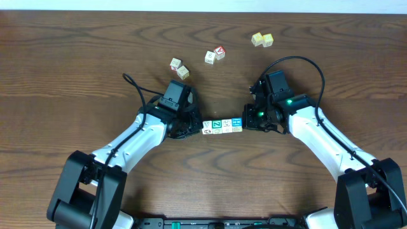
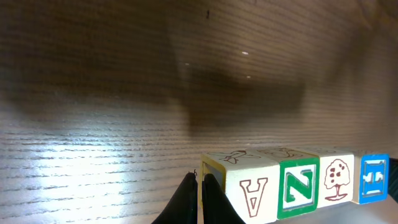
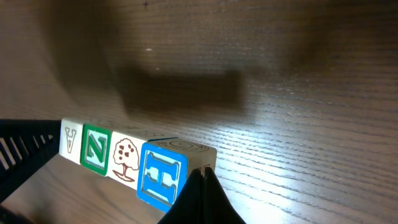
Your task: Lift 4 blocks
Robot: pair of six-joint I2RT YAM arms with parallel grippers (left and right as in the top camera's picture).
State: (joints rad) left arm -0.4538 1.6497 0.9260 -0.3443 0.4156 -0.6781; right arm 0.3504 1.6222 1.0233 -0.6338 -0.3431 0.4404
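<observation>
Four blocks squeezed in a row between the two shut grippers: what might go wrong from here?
1. Only end pressure from the left gripper and right gripper holds the row of blocks; the middle N block and tree block could buckle out.
2. Each narrow shut tip touches just a small patch of the A block and H block, so the row might twist or slip.

Four blocks (image 1: 222, 126) form one tight, level row running 9 to 3 o'clock near mid-tabletop (image 1: 76, 63), faces touching. From the 9 o'clock end: whitish A block (image 2: 252, 190), green N block (image 2: 298, 186), tree block (image 2: 336, 180), blue H block (image 2: 374, 178). Their shadow lies apart from them.
</observation>
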